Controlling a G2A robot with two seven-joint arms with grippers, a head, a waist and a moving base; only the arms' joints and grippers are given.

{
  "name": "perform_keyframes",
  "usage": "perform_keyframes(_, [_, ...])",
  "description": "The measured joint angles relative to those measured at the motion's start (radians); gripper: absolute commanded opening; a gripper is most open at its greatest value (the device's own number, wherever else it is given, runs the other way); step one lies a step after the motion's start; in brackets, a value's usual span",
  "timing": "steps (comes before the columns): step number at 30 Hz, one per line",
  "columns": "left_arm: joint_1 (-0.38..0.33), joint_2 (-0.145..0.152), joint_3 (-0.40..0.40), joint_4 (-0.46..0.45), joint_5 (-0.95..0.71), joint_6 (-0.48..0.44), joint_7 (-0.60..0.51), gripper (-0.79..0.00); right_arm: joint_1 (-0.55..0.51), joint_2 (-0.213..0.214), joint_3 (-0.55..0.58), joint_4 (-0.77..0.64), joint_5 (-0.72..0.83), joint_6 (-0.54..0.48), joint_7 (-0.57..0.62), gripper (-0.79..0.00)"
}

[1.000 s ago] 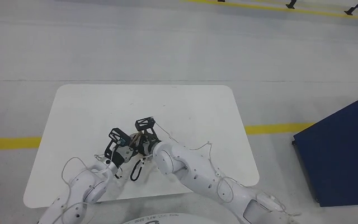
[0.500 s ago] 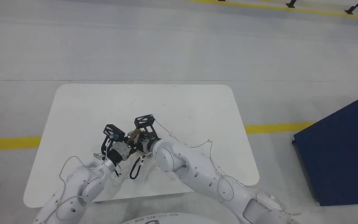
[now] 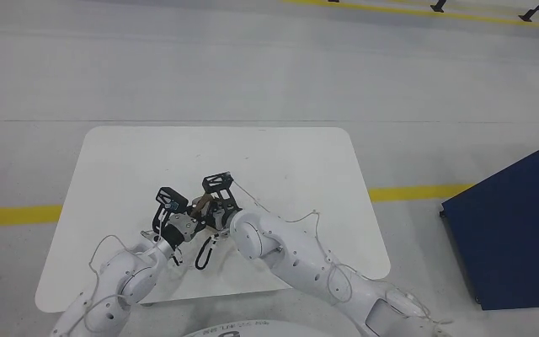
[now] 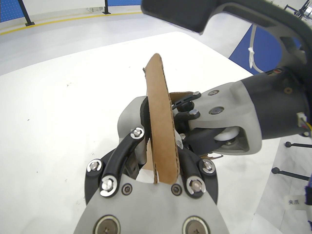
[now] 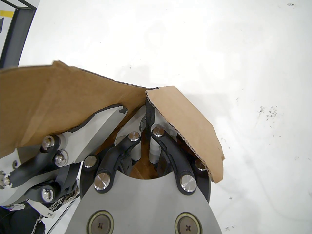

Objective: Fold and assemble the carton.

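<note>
The left gripper is clamped on the carton, which is held edge-on between its jaws and runs straight outward from them, over the table. Just beyond, the right gripper is closed on that carton from the opposite side, so the long axis is spanned between the two arms (they nearly touch). A flap is bent away beside the right jaws. The coming fold is judged to turn on that crease, to which the right arm is the nearer.
</note>
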Motion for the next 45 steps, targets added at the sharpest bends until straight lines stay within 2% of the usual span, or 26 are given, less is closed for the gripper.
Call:
perform_keyframes(4, [0.000, 0.000, 0.000, 0.000, 0.000, 0.000, 0.000, -0.785, -0.019, 0.002, 0.013, -0.043, -0.009, 0.035, 0.040, -0.785])
perform_keyframes(11, [0.000, 0.000, 0.000, 0.000, 0.000, 0.000, 0.000, -0.785, -0.001, 0.003, 0.024, -0.119, -0.052, 0.123, 0.204, -0.785])
perform_keyframes(19, [0.000, 0.000, 0.000, 0.000, 0.000, 0.000, 0.000, -0.785, 0.096, -0.030, -0.024, -0.053, -0.065, 0.228, 0.347, -0.785])
perform_keyframes(31, [0.000, 0.000, 0.000, 0.000, 0.000, 0.000, 0.000, -0.785, 0.210, -0.092, -0.082, 0.114, 0.004, 0.259, 0.348, -0.785])
perform_keyframes(41, [0.000, 0.000, 0.000, 0.000, 0.000, 0.000, 0.000, -0.785, 0.255, -0.110, -0.083, 0.181, 0.042, 0.253, 0.354, -0.785])
perform_keyframes(45, [0.000, 0.000, 0.000, 0.000, 0.000, 0.000, 0.000, -0.785, 0.232, -0.106, -0.084, 0.144, 0.030, 0.253, 0.354, -0.785])
